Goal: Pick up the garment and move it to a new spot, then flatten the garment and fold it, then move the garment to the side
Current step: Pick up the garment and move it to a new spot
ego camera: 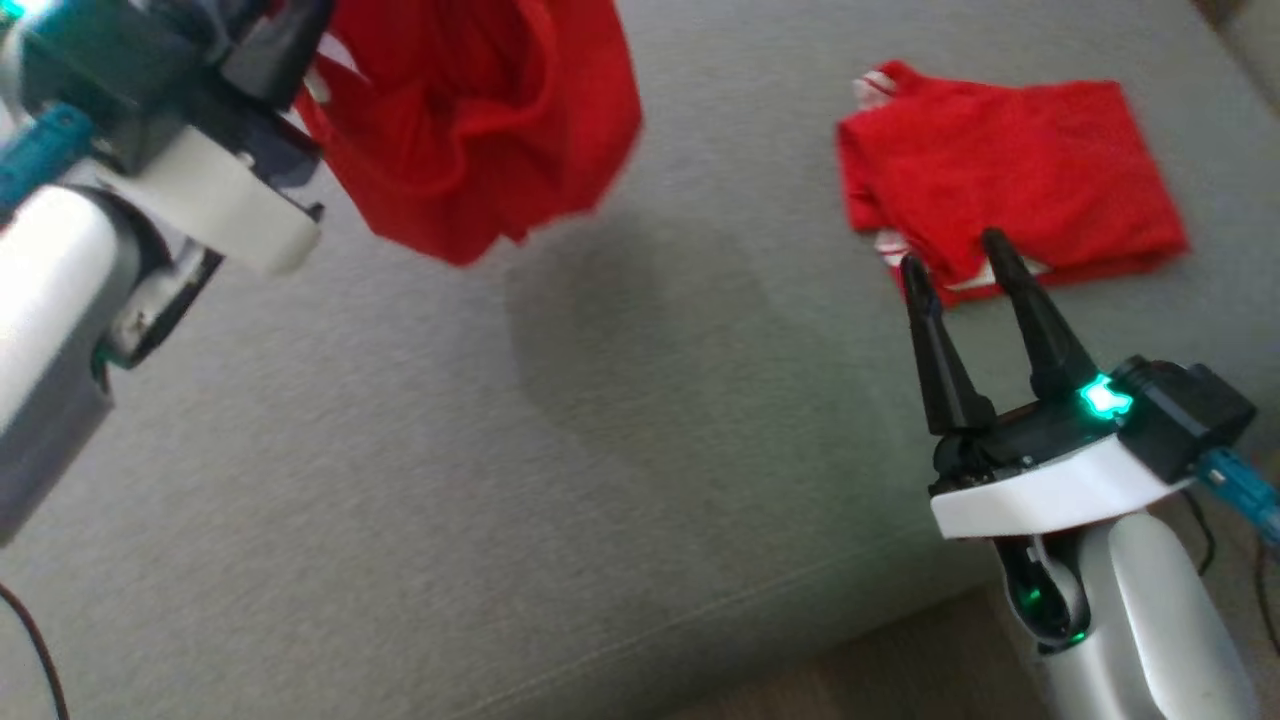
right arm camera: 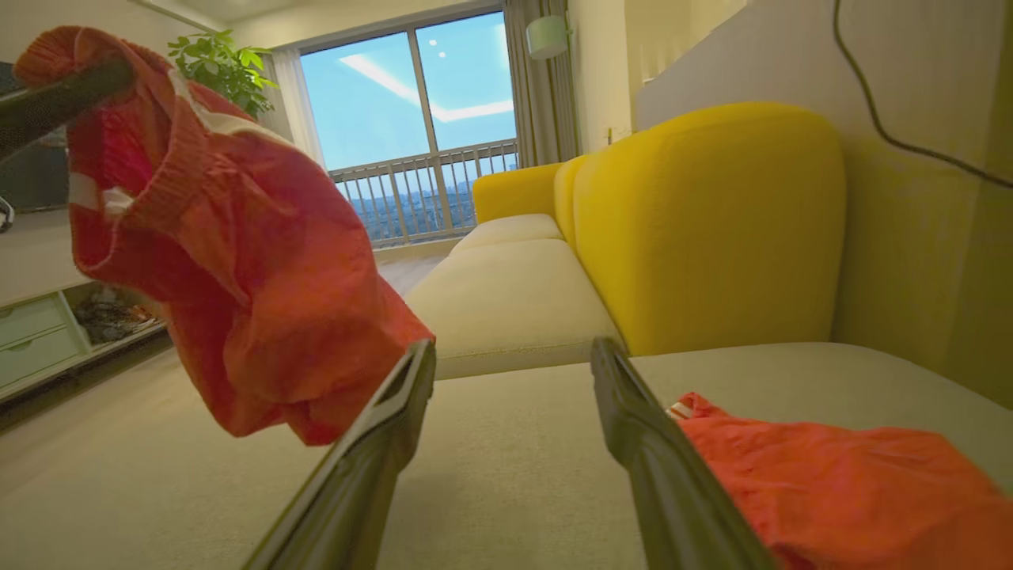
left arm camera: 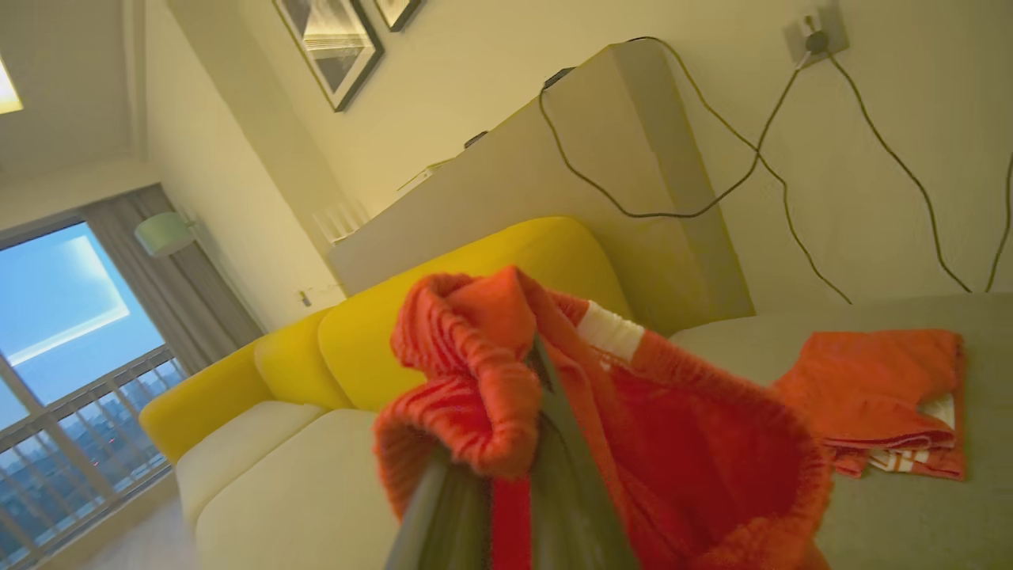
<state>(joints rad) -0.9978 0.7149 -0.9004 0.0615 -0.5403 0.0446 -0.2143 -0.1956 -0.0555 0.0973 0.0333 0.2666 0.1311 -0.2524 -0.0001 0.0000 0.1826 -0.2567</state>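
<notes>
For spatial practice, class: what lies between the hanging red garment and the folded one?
Only bare grey cushion, shown in the head view, separates the hanging garment from the folded garment.

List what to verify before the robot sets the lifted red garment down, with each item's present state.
1. Left gripper shut on the hanging garment: ok.
2. Hanging garment clear of the grey cushion, with its shadow below it: ok.
3. Bare stretch of grey cushion under and beside the hanging garment for a landing spot: ok.
4. Right gripper open and empty, ready to help flatten: ok.
5. Right gripper apart from the folded garment: ok; it is well above, though its fingertips overlap the near edge in the head view.
6. Hanging garment spread for folding: not ok, it is bunched.
</notes>
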